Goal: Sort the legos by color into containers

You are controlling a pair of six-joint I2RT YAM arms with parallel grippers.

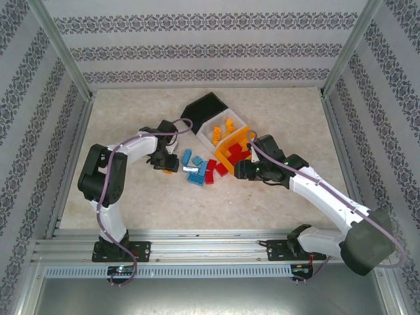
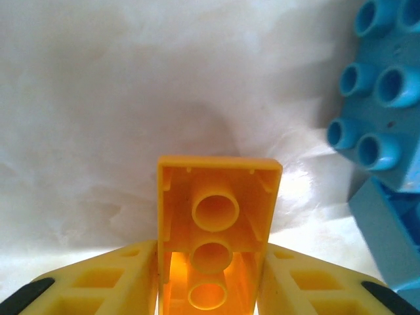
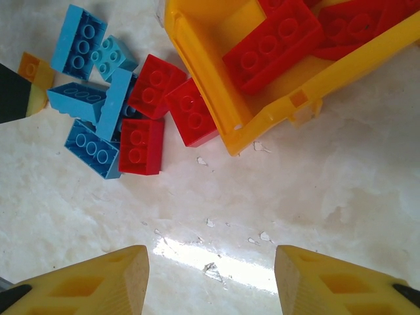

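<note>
1. Where the left arm bends down beside the loose pile, the left gripper (image 1: 168,164) has its jaws set against the two long side walls of an orange-yellow brick (image 2: 216,197). The brick's hollow underside is turned toward the wrist.
2. The yellow fingers (image 2: 111,279) flank the brick low on its walls, and its far end projects beyond them over the table (image 1: 197,210).
3. The right gripper (image 3: 211,275) hangs with its jaws wide apart and nothing between them, just in front of the orange bin (image 3: 203,85), which holds red bricks.
4. Unsorted blue bricks (image 3: 79,39) and red bricks (image 3: 157,85) lie jumbled on the table, between the two grippers and touching one another.
5. The white bin (image 1: 207,129) already holds orange-yellow pieces, and the black bin (image 1: 205,105) stands beyond it.
6. Handling, as a judgement: each brick looks light, rigid and glossy, so it should tolerate a firm squeeze but may slip or pivot. The flat parallel side walls look like the best hold, taken near mid-length rather than across the studs or a corner.
</note>
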